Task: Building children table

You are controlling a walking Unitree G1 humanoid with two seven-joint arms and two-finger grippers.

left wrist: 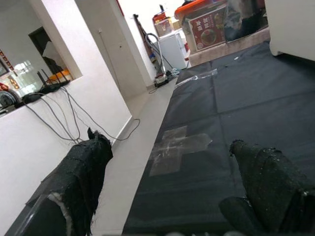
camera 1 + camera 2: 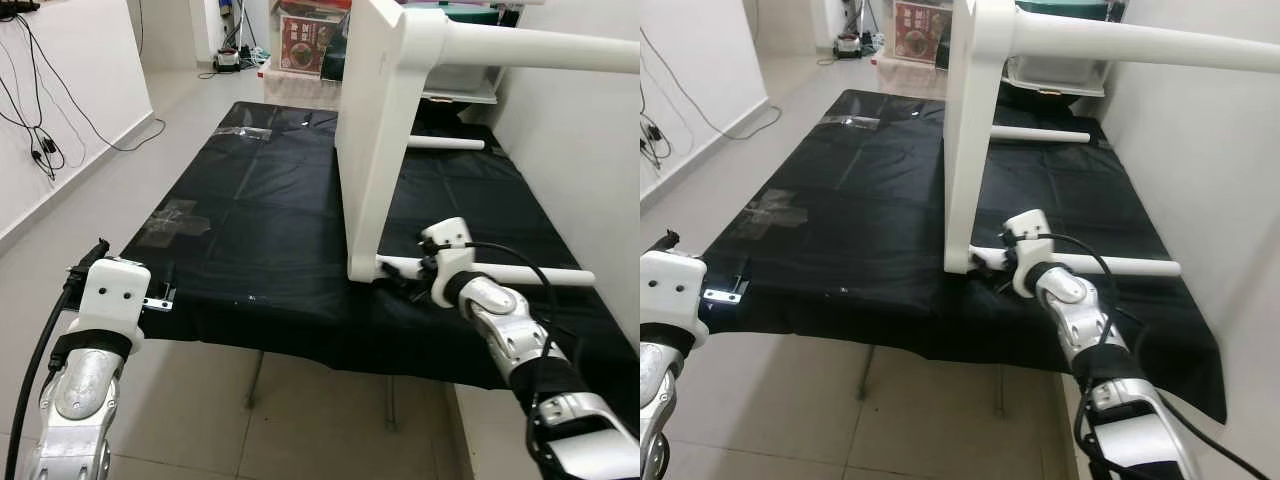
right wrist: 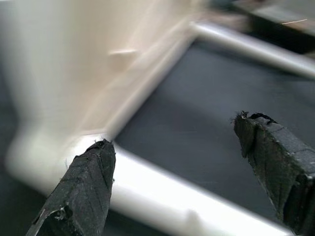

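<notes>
Nearest the head camera, the left arm's silver forearm and white wrist housing rise at the near left corner of the black-covered table (image 2: 270, 210), with the left gripper (image 1: 172, 187) held out over that corner; in the left wrist view its two black fingers (image 1: 83, 177) stand wide apart with nothing between them, looking along the dark cloth past a patch of clear tape (image 2: 180, 222) stuck to it. On the right, the right gripper (image 3: 182, 162) reaches in low over the cloth toward the foot of the white children's table (image 2: 375, 140), which stands on its edge near the middle of the black surface, its flat top upright like a panel. One white leg (image 2: 545, 48) juts out high toward the right from the panel's upper corner, another lower leg (image 2: 510, 272) runs along just above the cloth from the bottom corner, and a third white leg (image 2: 445, 143) lies on the cloth behind the panel. In the right wrist view the right gripper's fingers are spread open on either side of the lower leg where it joins the panel, not closed on it; that picture is blurred, so whether a fingertip touches the leg cannot be told. Boxes and a storage bin (image 2: 310, 40) sit on the floor beyond the far end, and cables (image 2: 40, 140) trail down the left wall.
</notes>
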